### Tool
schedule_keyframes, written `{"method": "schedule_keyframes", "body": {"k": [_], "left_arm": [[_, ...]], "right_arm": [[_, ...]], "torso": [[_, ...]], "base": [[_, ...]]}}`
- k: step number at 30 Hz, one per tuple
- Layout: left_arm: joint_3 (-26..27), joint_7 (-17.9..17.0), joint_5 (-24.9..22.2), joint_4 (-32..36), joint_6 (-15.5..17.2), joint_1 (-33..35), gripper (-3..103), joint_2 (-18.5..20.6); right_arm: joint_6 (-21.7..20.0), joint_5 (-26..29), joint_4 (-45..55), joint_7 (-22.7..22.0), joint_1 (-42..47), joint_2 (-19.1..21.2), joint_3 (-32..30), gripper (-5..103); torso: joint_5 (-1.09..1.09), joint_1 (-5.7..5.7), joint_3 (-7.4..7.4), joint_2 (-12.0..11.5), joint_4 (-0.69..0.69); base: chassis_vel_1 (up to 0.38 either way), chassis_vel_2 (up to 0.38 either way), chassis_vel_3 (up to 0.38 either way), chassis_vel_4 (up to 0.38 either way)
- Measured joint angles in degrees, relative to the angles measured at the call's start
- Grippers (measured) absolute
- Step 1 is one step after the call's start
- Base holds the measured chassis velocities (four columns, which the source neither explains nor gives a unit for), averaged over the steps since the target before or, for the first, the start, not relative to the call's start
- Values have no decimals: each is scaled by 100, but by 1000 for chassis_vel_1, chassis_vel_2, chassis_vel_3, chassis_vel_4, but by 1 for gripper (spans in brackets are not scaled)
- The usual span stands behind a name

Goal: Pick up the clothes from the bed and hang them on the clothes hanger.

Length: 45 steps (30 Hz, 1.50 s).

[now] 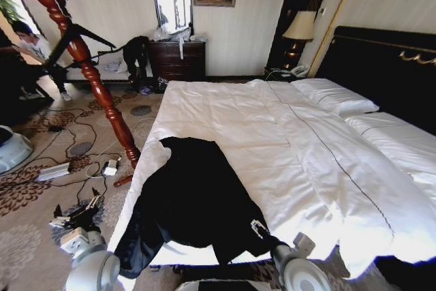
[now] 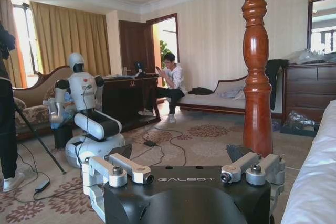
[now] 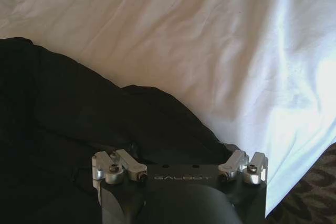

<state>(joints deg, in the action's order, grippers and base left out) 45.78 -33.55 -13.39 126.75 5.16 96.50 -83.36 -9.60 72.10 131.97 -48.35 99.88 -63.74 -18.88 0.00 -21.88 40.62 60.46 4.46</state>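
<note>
while the black jacket (image 1: 194,199) lies spread on the near corner of the bed (image 1: 300,148), one sleeve trailing over the left edge, the right gripper (image 1: 259,230) sits at the jacket's near right hem, on the dark fabric, by the white duvet. its fingers are apart, not pinching cloth. over on the left, the left gripper (image 1: 80,215) hangs low above the patterned carpet (image 1: 27,189) beside the bed, well apart from the jacket; its fingers are apart too. beyond it the red wooden stand (image 1: 82,52) leans up from the bedside, and the thin black hanger (image 1: 78,35) rides high on it.
</note>
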Motion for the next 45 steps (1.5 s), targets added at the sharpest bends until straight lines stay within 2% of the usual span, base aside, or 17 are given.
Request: {"method": "schedule_keyframes", "body": {"k": [1,2,4,9,12,15,17,19,22,23,30,32,33,36,39,41,45], "left_arm": [[1,0,0,-2,0,-2,100,0],[2,-1,-2,-8,2,-11,100,1],[3,-2,-3,-12,4,-21,100,1],[2,-9,-5,-41,11,-57,100,1],[-3,-10,-5,-55,11,-64,100,-3],[-5,-12,-4,-64,11,-68,100,-4],[-6,-16,-4,-65,11,-67,100,-5],[-6,-16,-4,-64,11,-65,100,-5],[7,-22,-4,-57,11,-59,100,16],[7,-22,-4,-57,11,-59,100,16],[-12,-27,-3,-55,13,-61,100,28],[-30,-27,5,-58,15,-73,100,18],[-30,-27,5,-58,15,-73,100,18],[-53,-27,14,-67,17,-90,100,0],[-55,-27,15,-73,17,-98,100,-2],[-51,-27,10,-85,19,-114,100,3],[-53,-28,8,-106,20,-135,100,8]], "right_arm": [[8,-1,-4,3,-2,3,2,84],[32,-8,-10,22,-4,12,17,73],[55,-29,-11,44,-4,18,29,73],[158,-204,-31,191,0,63,91,51],[220,-345,-48,287,19,121,124,45],[314,-556,-86,408,28,215,165,29],[384,-741,-128,499,7,341,189,19],[398,-791,-136,512,-5,378,191,19],[486,-1215,-211,662,-227,794,117,3],[486,-1215,-211,662,-227,794,117,3],[456,-1442,-250,855,-1139,1789,-125,0],[418,-1377,-434,864,-1717,2168,6,0],[418,-1377,-434,864,-1717,2168,6,0],[307,-1254,-1078,776,-2687,2472,329,0],[179,-1190,-1519,646,-3202,2494,441,0],[-164,-1157,-2262,189,-3815,2438,562,0],[-359,-1110,-2933,-236,-4348,2307,590,0]], "torso": [[0,0,0,0,0],[0,0,0,0,0],[0,0,0,0,0],[0,0,0,0,0],[0,0,0,0,0],[0,0,0,0,0],[1,0,0,0,0],[1,0,0,0,1],[2,0,0,0,0],[2,0,0,0,0],[0,0,0,0,0],[0,0,0,0,-2],[0,0,0,0,-2],[1,0,1,0,0],[1,0,1,0,-1],[3,-1,1,-1,0],[2,-1,1,-1,0]], "base": [[0,0,0,0],[0,0,0,0],[0,0,0,0],[0,0,0,0],[0,0,0,0],[0,0,0,0],[0,0,0,0],[0,0,0,0],[0,0,0,0],[0,0,0,0],[0,0,0,0],[0,0,0,0],[0,0,0,0],[0,0,0,0],[0,0,0,0],[0,0,0,0],[0,0,0,0]]}}
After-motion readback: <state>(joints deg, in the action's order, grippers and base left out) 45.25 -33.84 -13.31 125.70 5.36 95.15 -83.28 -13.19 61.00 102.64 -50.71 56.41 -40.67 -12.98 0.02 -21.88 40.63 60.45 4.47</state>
